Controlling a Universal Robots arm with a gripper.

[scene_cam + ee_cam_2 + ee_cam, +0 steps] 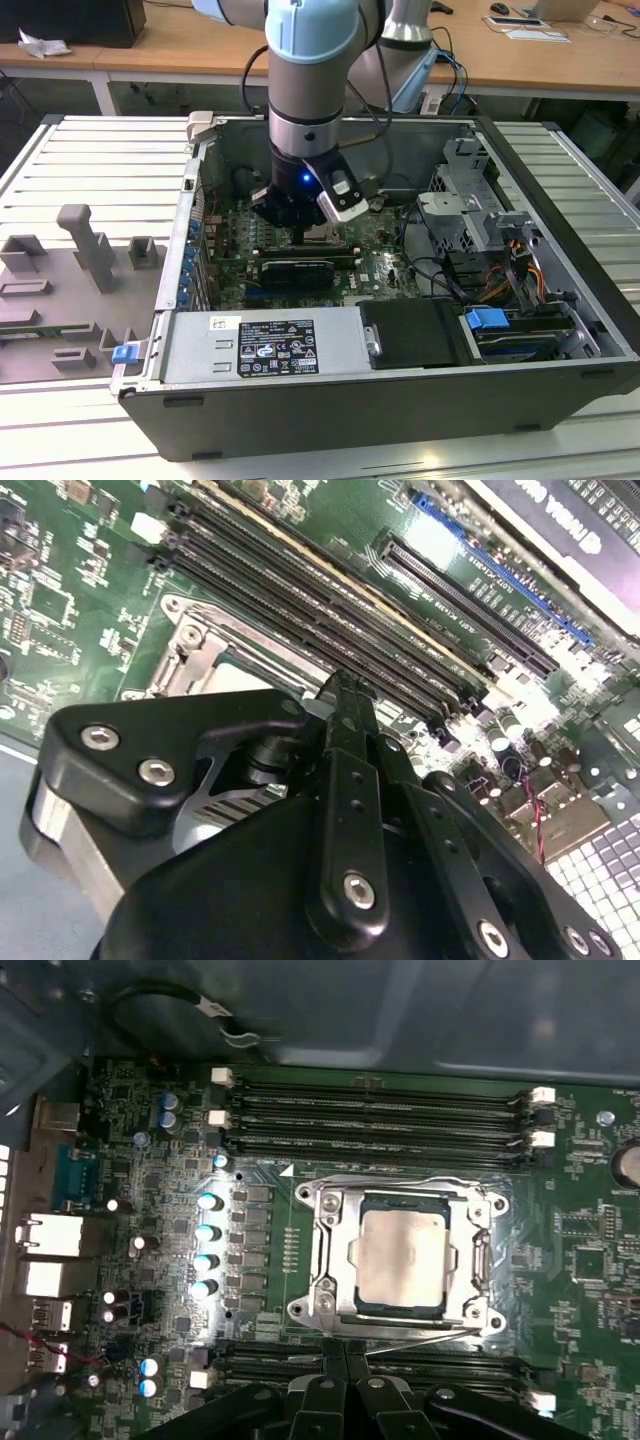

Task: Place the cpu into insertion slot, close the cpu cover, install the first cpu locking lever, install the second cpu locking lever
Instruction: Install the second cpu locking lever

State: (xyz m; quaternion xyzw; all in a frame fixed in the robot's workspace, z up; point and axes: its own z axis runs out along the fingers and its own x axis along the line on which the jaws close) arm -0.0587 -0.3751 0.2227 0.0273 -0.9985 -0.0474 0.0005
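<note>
The arm [310, 60] stands nearly vertical with its wrist pointing straight down, and the black gripper [345, 1345] hangs at its end with both fingers [345, 720] pressed together, holding nothing.

A black-and-white label [265, 349] sits on the power supply [200, 350] in the exterior view; its print is too small to read. A white triangle mark [288, 1171] stands on the board [600, 1260] just beside a corner of the insertion slot [330, 1300]. White lettering on the black card [590, 530] is illegible.
</note>
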